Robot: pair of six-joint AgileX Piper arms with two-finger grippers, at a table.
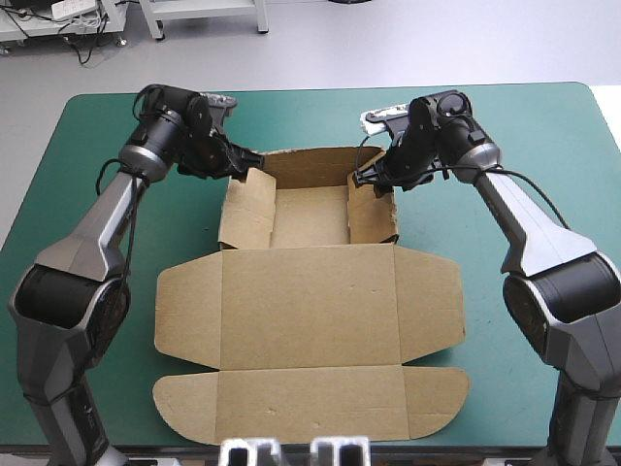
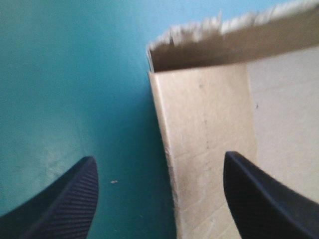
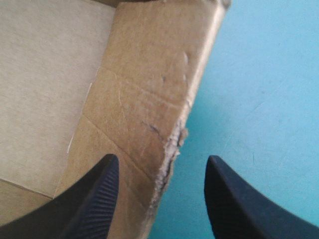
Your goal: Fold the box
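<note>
High view: the brown box (image 1: pixel 309 311) lies mid-frame on the teal-green cover (image 1: pixel 87 194), tray walls raised at upper centre, lid flat below. The left gripper (image 1: pixel 254 161) at the tray's upper-left corner and the right gripper (image 1: pixel 361 178) at its upper-right each gape wide astride a side wall, clasping nothing

The teal-green surface (image 1: pixel 543 136) has rounded far corners. Beyond its far edge lies pale grey floor (image 1: pixel 310 58). Past its far left corner stands a low white rack (image 1: pixel 58 24) with cables, a white metal frame (image 1: pixel 153 19) beside it.
</note>
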